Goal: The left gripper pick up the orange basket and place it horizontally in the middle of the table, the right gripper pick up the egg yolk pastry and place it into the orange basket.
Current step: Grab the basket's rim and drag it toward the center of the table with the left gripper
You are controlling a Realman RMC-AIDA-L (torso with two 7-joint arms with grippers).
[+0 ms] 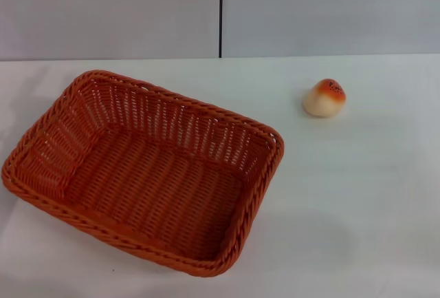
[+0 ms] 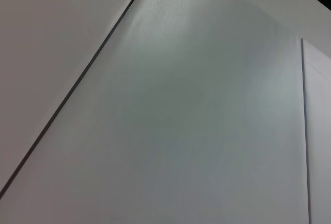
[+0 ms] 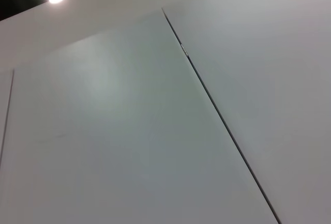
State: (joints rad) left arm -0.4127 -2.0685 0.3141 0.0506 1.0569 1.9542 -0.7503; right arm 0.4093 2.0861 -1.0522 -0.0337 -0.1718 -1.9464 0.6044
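The orange basket (image 1: 144,167) lies on the white table (image 1: 357,195) at the left and centre of the head view, turned at a slant, with nothing inside it. The egg yolk pastry (image 1: 324,98) sits upright on the table to the right of the basket and farther back, well apart from it. Neither gripper shows in any view. Both wrist views hold mainly pale wall panels with a dark seam.
A grey panelled wall (image 1: 309,9) with a vertical seam runs behind the table's far edge. Bare tabletop stretches right of the basket and in front of the pastry.
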